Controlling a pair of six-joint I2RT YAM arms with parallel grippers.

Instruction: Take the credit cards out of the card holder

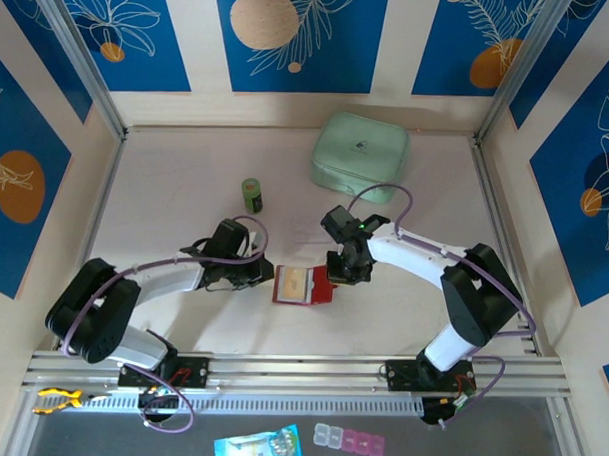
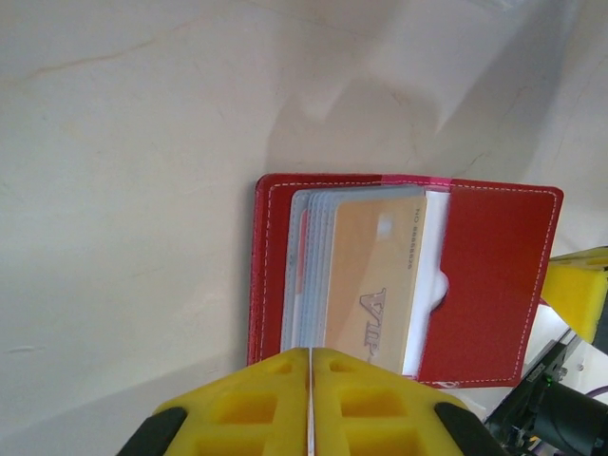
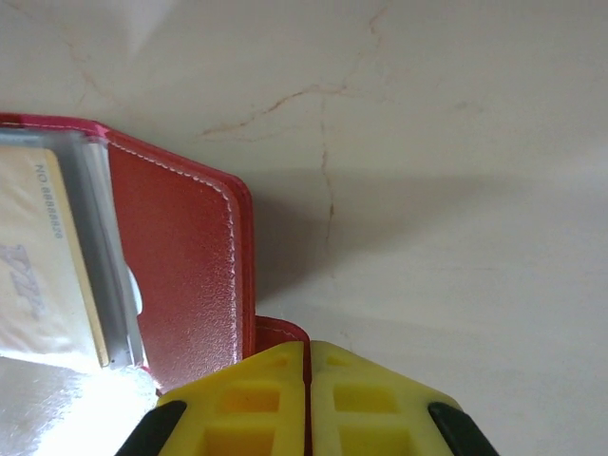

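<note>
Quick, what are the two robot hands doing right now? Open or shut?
Left gripper: jaws shut at the edge of the card holder; whether they pinch it cannot be told.
Right gripper: jaws shut on the card holder.

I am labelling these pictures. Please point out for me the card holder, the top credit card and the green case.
card holder point(image 2: 494, 275): left wrist view, on its red flap.
top credit card point(image 2: 375, 275): left wrist view, on the card's middle.
green case point(image 1: 359, 155): top external view, on its lid.
</note>
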